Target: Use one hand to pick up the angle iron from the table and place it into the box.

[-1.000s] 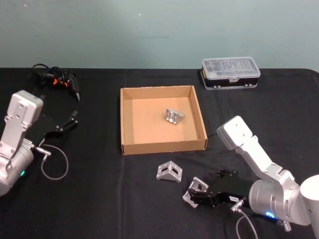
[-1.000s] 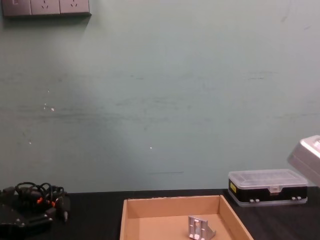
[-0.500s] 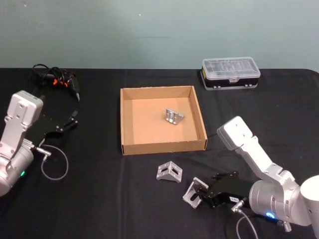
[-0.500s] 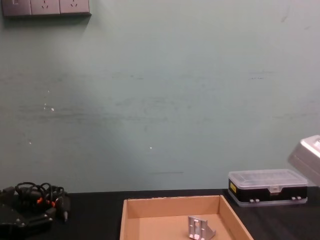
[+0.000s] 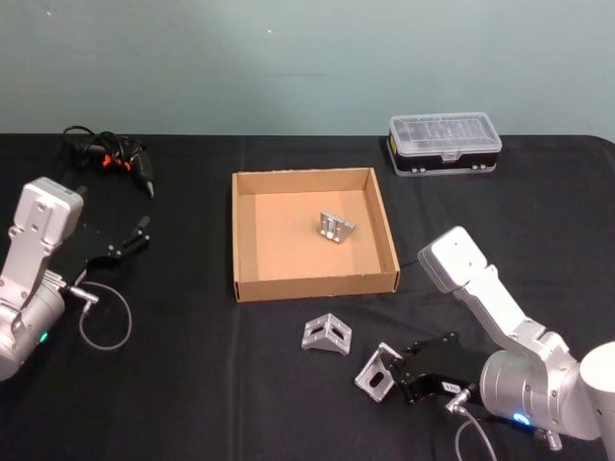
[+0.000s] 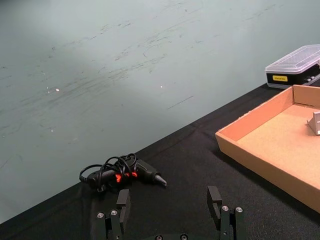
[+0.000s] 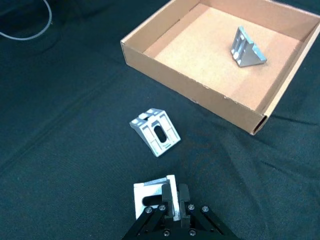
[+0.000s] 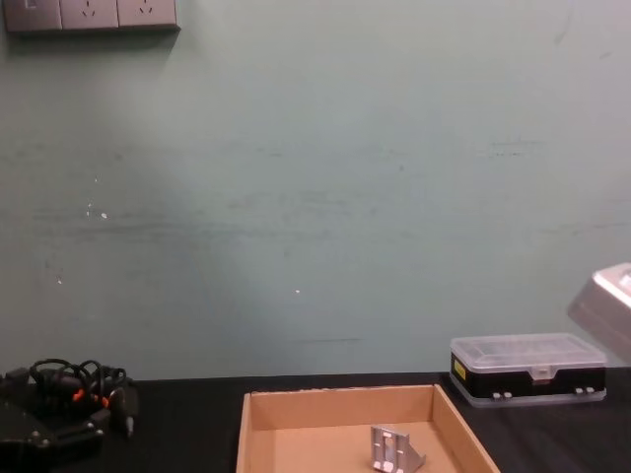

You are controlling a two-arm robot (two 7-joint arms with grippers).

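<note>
Since the table (image 5: 192,403) bears two pieces outside the box (image 5: 317,283), we rate the task part done. We find the left gripper (image 6: 168,200) parked at left, fingers spread. We find the right gripper (image 7: 172,200) clenched on the near angle iron (image 5: 375,374), not yet carried over. The loose angle iron (image 5: 327,333) lies just beside it, and the boxed angle iron (image 5: 333,227) is already in.

Showed the tan box (image 8: 340,395) low in the middle of the black table (image 8: 187,426), one silver angle iron (image 8: 394,449) standing inside toward its right. Had a clear-lidded plastic case (image 8: 527,367) past its far right corner, tangled black cable (image 8: 71,382) at the left, and a grey arm link (image 8: 611,307) at the right edge.
</note>
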